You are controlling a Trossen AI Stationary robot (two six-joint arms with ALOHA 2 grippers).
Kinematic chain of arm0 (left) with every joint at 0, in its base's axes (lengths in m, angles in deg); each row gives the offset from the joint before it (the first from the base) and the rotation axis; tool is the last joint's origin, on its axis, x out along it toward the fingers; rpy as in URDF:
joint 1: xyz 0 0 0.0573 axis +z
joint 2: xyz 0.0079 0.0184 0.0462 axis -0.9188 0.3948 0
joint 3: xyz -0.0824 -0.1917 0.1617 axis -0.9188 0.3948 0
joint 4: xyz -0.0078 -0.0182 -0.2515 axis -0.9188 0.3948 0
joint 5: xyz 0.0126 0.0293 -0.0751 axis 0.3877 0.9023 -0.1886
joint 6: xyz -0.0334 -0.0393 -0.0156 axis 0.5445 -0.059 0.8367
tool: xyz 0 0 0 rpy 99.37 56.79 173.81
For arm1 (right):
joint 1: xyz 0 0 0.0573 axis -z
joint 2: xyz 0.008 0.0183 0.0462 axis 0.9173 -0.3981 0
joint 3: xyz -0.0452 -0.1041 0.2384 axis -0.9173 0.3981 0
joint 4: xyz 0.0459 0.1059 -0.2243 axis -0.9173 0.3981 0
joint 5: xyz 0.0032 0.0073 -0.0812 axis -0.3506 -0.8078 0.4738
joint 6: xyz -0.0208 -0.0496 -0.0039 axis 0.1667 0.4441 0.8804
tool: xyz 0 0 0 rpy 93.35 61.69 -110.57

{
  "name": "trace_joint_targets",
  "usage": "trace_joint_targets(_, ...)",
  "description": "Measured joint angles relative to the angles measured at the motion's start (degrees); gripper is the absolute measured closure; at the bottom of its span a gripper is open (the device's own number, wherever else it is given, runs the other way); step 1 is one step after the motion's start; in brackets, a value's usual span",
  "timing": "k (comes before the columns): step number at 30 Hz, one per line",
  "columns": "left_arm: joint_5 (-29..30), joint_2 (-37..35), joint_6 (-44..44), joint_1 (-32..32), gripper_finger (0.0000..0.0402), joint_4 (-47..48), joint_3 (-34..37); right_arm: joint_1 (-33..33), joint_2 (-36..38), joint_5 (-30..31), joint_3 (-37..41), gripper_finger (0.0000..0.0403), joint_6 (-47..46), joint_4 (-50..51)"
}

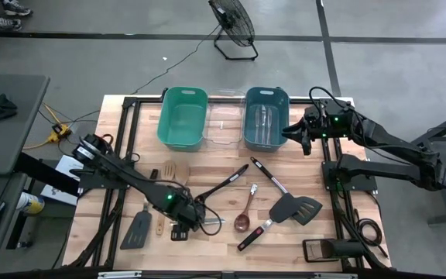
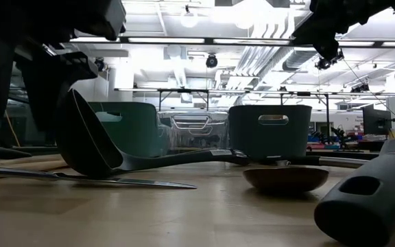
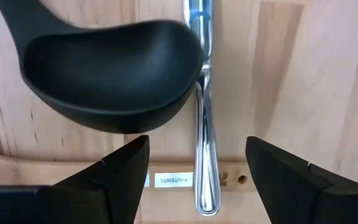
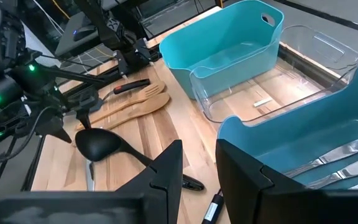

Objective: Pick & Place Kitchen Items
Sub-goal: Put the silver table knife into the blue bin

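Observation:
A slim silver piece of cutlery (image 3: 204,130) lies flat on the wooden table, close by the rim of a black ladle's bowl (image 3: 110,68). The ladle (image 1: 223,186) rests on its bowl, its handle running toward the bins. My left gripper (image 3: 197,171) points down over the silver handle, open, one finger on either side of it and clear of it. It shows in the high view (image 1: 192,223) near the table's front. My right gripper (image 4: 197,171) hangs in the air beside the blue bin (image 1: 265,116), its fingers narrowly apart with nothing between them.
A green bin (image 1: 183,116), a clear bin (image 1: 224,122) and the blue bin stand in a row at the far edge; silver cutlery lies in the blue one. Wooden spoons (image 1: 173,170), black spatulas (image 1: 296,208) (image 1: 138,229), a wooden spoon (image 1: 244,217) and a red-handled tool (image 1: 254,232) lie scattered.

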Motion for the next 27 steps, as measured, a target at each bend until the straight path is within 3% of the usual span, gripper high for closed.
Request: trace_joint_targets(27,3.0,7.6,4.9,-3.2,0.0138,-1.7,0.0,0.0,0.0,-0.3,0.0,0.0314,0.0,0.0)
